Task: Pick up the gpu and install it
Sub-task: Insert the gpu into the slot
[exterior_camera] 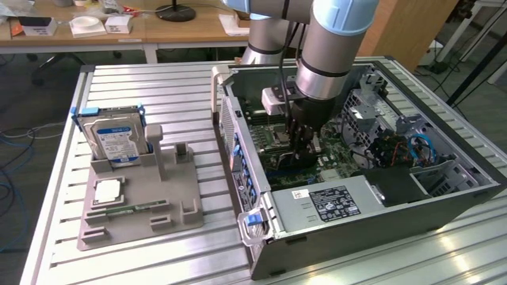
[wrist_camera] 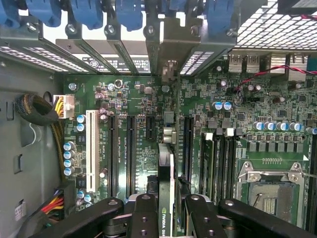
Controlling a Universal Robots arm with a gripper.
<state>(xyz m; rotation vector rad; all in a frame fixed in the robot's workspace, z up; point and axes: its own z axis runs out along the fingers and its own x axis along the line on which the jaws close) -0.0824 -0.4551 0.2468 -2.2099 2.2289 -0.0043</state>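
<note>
Gripper (wrist_camera: 166, 218): partly closed, the card being gripped edge-on between its black fingers (wrist_camera: 143, 215).
Card (wrist_camera: 166, 188): being held upright over the green motherboard (wrist_camera: 133, 99), between two long black slots.
Arm (exterior_camera: 333, 47): being reached down into the open computer case (exterior_camera: 380, 214).
Hard drive (exterior_camera: 115, 139): being kept upright in the grey holder (exterior_camera: 135, 205), well apart from the case.
</note>
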